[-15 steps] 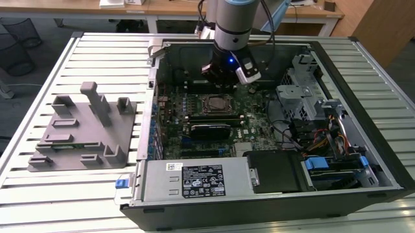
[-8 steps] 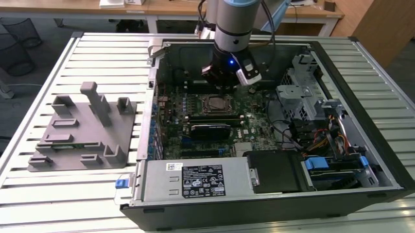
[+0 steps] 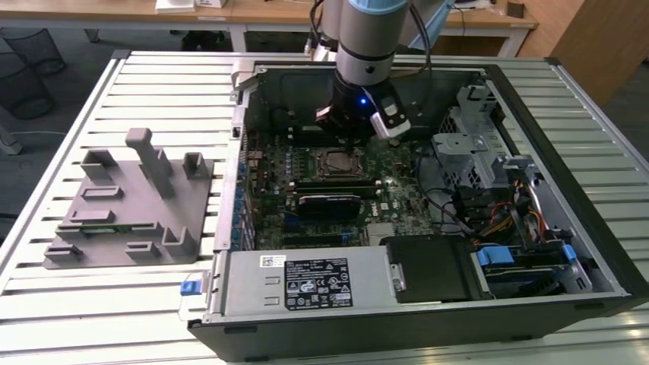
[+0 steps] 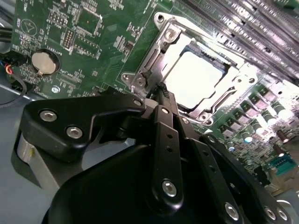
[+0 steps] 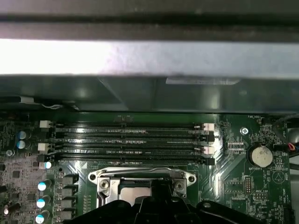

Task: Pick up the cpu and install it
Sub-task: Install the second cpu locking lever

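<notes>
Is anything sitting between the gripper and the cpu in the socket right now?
Nothing visible does. In the second wrist view the cpu lies bare in the open socket frame, and the gripper hangs just beside it with no cable or part between them.

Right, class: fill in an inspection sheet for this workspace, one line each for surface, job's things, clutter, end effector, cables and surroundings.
Surface: slatted metal table, carrying an open computer case.
Job's things: cpu lying in the motherboard socket, pale top showing.
Clutter: grey plastic fixture on the exterior view's left.
End effector: end effector just above the socket edge, holding nothing; shut.
Cables: coloured wire bundle inside the case.
Surroundings: wooden desks, mesh bin.
</notes>
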Action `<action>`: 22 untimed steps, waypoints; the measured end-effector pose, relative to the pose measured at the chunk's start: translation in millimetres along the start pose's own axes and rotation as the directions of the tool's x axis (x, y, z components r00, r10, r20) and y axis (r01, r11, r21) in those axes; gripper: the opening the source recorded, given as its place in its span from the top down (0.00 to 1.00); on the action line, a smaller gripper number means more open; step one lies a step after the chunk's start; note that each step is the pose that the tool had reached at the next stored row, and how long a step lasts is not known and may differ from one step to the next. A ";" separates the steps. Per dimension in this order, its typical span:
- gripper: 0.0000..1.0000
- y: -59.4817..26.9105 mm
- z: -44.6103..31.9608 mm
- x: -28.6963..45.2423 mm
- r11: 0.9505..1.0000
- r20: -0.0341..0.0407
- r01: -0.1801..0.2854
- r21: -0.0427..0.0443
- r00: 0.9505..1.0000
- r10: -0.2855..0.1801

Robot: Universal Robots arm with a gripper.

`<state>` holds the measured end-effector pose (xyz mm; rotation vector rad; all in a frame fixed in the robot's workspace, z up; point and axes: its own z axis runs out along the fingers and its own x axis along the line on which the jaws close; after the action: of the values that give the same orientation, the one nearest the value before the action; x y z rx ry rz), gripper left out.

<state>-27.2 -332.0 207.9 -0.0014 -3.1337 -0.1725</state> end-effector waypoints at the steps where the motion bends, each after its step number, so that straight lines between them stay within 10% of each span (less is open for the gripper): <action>1: 0.89 -0.6 0.0 0.0 1.000 0.000 0.000 0.000 1.000 0.000; 13: 0.89 1.9 -26.8 0.1 1.000 0.000 0.000 0.000 1.000 0.000; 22: 0.89 -5.2 -28.8 0.1 1.000 0.000 0.000 0.000 1.000 0.000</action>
<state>-27.2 -340.4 236.0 -0.0014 -3.1337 -0.1727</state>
